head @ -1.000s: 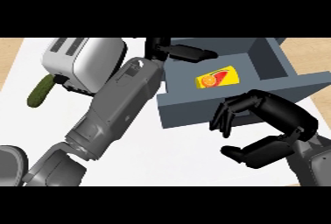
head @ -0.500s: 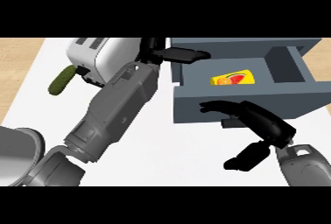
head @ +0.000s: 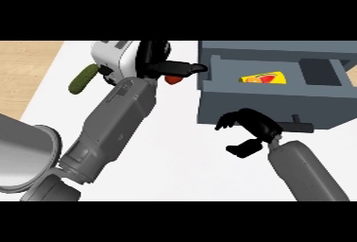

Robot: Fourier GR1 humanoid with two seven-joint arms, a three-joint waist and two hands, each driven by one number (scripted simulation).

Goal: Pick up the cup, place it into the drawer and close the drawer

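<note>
Meanwhile left hand (head: 155, 59) fingers stretch over a small red thing (head: 174, 79) beside the open drawer (head: 265, 106); right hand (head: 254, 125) fingers curl empty.

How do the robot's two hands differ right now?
The left hand is far up the counter, beside the white appliance and left of the open drawer; the right hand sits nearer, before the drawer's front. A small red thing peeks from under the left hand; the right hand's fingers curl round nothing. Both are black on grey forearms.
</note>
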